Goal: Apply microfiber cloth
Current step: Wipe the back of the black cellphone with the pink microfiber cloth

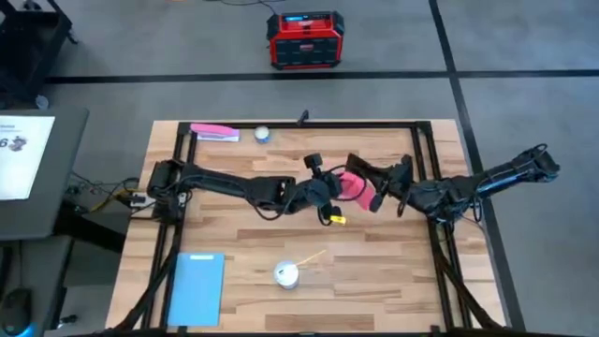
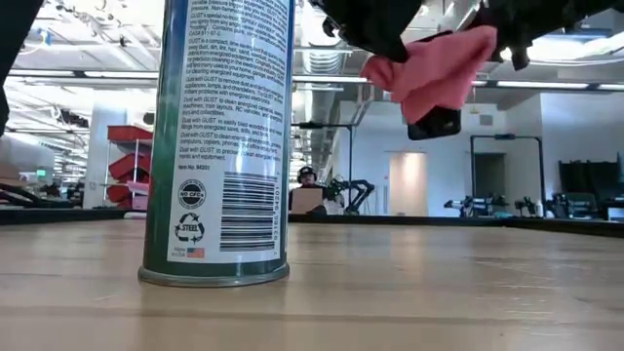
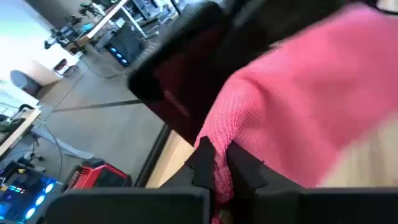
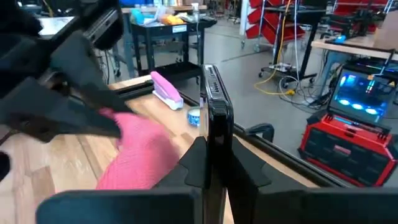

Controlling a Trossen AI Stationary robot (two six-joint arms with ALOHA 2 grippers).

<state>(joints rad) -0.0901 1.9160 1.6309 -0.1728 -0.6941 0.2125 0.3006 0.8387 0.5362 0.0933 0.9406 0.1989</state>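
Two arms, both matt black, built of slender tubular links with bulkier joint housings. Left arm [image 1: 234,184] carries a yellow tag near its wrist. Right arm [image 1: 487,180] shows loose black cabling.

In the low view you can read print only on the spray can [image 2: 216,136] standing on the desk [image 2: 439,283]. Its label carries small lines of text in which the word "GUST" recurs, as in "Dust with GUST to…" (the rest is too fine to make out with confidence). Lower down you see a round "NO CFCs" mark, a recycling symbol with "STEEL" under it, a small flag emblem, and a barcode whose digits you cannot read. In the high view, the white sheet [image 1: 23,157] at the far left edge shows a large "6" beside a small picture; nothing else on it is legible to you.
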